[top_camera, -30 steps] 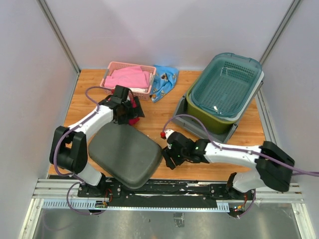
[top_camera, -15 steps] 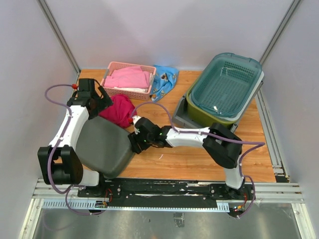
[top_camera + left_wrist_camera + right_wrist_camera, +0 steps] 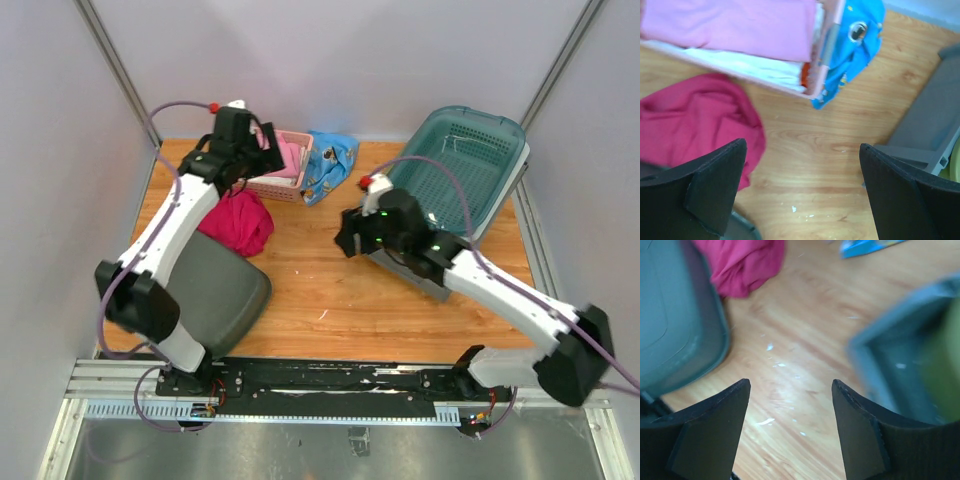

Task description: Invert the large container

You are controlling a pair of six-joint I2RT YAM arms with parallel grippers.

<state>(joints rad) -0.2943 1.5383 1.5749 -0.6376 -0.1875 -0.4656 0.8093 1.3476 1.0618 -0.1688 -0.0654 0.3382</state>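
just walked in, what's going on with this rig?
The two arms are meant to flip the large grey crate, and that is now done: it lies upside down at the front left of the table. At the right sits another crate with a teal mesh basket stacked on top. The right hand hovers open beside the crate's corner. The left hand is open above a magenta cloth and a pink basket. Neither holds anything.

Taking the crumpled cloth [image 3: 235, 222] on my table [image 3: 340, 300] as centre: the large container lies upside down just in front, the basket of folded clothes [image 3: 285, 170] just behind, the bag [image 3: 330, 165] behind-right. Far right sits another container [image 3: 935, 125], the mesh basket [image 3: 455, 160] stacked in it.
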